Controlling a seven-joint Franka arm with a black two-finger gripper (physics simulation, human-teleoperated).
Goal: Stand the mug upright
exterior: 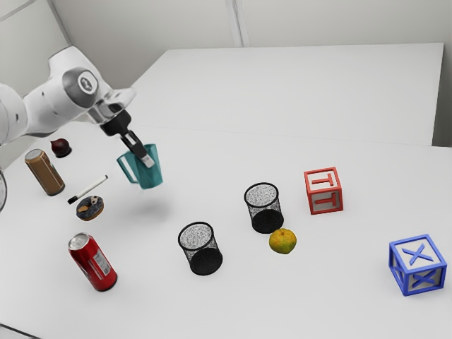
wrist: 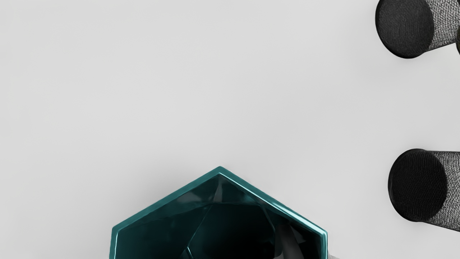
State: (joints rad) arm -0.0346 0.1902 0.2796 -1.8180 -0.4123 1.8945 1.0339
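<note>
White table [exterior: 332,282] bears, toward the exterior view's left side, onion [exterior: 61,147], brown can [exterior: 45,173], marker [exterior: 88,188], doughnut [exterior: 87,210], red soda can [exterior: 92,263]; centrally, two mesh pencil cups [exterior: 205,260], mandarin [exterior: 282,241]; toward the exterior view's right, T block [exterior: 323,191], X block [exterior: 417,265].

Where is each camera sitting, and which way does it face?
Exterior view: beside the arm, looking down across the table; the arm and its jaws show.
Wrist view: at the arm's end, looking down into the teal mug; part of a jaw shows inside.
Both share the mug and two black mesh cups.
</note>
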